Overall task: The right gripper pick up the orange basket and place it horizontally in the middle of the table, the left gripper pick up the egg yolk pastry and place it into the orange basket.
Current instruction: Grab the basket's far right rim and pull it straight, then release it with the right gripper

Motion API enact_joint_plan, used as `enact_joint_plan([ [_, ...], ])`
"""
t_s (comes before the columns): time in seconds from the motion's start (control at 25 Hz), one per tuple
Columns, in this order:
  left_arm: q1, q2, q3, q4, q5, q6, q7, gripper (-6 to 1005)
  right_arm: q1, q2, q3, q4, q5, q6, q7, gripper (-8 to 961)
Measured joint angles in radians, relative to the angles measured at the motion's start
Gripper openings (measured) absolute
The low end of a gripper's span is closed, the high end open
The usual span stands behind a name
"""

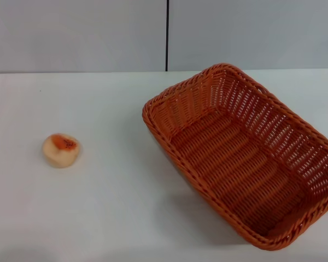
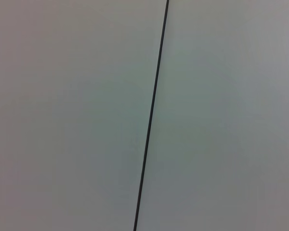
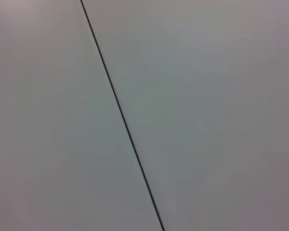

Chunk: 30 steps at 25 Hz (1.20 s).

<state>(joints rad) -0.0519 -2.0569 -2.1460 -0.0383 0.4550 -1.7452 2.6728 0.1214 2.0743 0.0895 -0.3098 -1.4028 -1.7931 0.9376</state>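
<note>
Neither gripper appears in any view, so whether either is open or closed cannot be told; both are holding nothing, and nothing touches the task's things. The two wrist views show only a plain grey wall crossed by one thin dark seam. In the head view the table carries two things. The basket sits on the right half, upright with its mouth facing up and nothing inside. Its long axis runs diagonally, from the near right corner to the far middle, so it does not lie horizontally across the table. Its near right end comes close to the picture's edge. The pastry rests on the left side, glazed patch up, well apart from the basket, with bare tabletop between them. Beyond the table's far edge stands the wall with its vertical seam.
</note>
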Motion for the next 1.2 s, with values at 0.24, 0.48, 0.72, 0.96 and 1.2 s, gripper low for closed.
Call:
enact_joint_plan([
  [0.24, 0.009, 0.0, 0.0, 0.0, -0.003, -0.003, -0.004, 809, 0.009, -0.001, -0.009, 0.0, -0.003, -0.002, -0.009, 817],
  [0.48, 0.009, 0.0, 0.0, 0.0, -0.003, -0.002, -0.006, 807, 0.011, -0.003, -0.017, -0.027, -0.005, -0.01, 0.019, 818],
  [0.72, -0.019, 0.0, 0.0, 0.0, -0.004, 0.007, -0.007, 806, 0.021, -0.005, -0.094, -0.237, -0.032, 0.021, 0.25, 818],
  [0.96, -0.037, 0.0, 0.0, 0.0, -0.003, 0.023, -0.007, 804, 0.09, -0.016, -0.155, -0.681, -0.307, 0.075, 0.762, 817],
  [1.2, -0.037, -0.002, 0.0, 0.0, 0.003, 0.034, -0.007, 803, 0.22, -0.077, -0.343, -1.016, -0.698, 0.015, 1.189, 818],
])
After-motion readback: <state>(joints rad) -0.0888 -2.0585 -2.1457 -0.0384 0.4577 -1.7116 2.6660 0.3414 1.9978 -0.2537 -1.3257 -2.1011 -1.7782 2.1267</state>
